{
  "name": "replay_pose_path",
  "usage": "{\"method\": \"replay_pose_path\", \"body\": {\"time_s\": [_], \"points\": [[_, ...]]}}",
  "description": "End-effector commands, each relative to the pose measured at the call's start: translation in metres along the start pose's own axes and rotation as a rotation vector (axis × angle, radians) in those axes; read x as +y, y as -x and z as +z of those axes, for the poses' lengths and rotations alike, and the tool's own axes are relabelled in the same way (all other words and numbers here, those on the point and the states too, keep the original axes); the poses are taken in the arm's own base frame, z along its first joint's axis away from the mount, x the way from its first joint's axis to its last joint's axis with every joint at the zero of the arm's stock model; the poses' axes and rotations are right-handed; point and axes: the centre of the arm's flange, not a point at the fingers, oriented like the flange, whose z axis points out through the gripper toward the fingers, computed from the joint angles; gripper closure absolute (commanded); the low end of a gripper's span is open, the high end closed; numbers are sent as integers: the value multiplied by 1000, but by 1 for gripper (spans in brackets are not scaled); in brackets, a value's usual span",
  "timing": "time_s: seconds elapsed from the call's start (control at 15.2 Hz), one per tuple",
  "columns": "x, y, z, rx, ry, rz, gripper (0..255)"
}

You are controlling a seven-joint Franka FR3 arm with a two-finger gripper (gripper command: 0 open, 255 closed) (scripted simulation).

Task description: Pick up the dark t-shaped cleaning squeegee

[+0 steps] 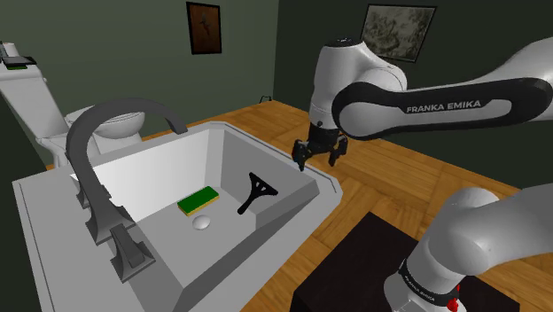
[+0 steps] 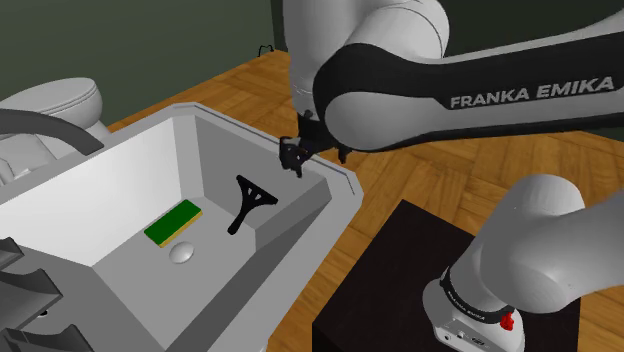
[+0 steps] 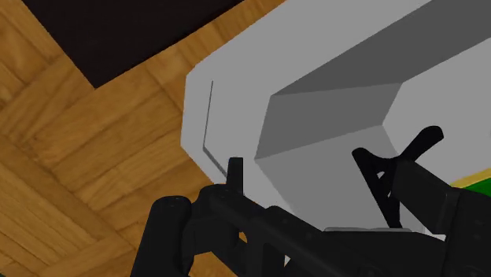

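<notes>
A black T-shaped squeegee point(image 1: 255, 191) point(image 2: 248, 200) lies on the floor of the white sink point(image 1: 262, 142) point(image 2: 262, 136), near the basin wall closest to the arm. Its forked head point(image 3: 397, 152) points toward that wall. My black gripper point(image 1: 318, 159) point(image 2: 297, 156) point(image 3: 326, 177) hangs open above the sink's corner rim, outside the basin and higher than the squeegee, with nothing between its fingers. In the wrist view the squeegee shows just beyond the fingertips, partly behind one finger point(image 3: 425, 193).
A green sponge point(image 1: 198, 200) point(image 2: 173, 221) and a round drain point(image 1: 201, 222) point(image 2: 181, 252) lie in the basin beside the squeegee. A tall grey faucet point(image 1: 106, 133) arches over the far side. A toilet point(image 1: 111, 124) stands behind. The black stand point(image 2: 400, 290) sits on wooden floor.
</notes>
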Motion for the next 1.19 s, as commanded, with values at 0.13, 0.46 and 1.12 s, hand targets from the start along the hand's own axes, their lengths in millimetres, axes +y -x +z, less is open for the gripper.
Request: {"method": "replay_pose_path", "body": {"time_s": [0.13,0.46,1.12], "points": [[-41,4,36,47,10,131,0],[-94,-1,79,105,26,288,0],[-193,-43,164,219,58,602,0]]}}
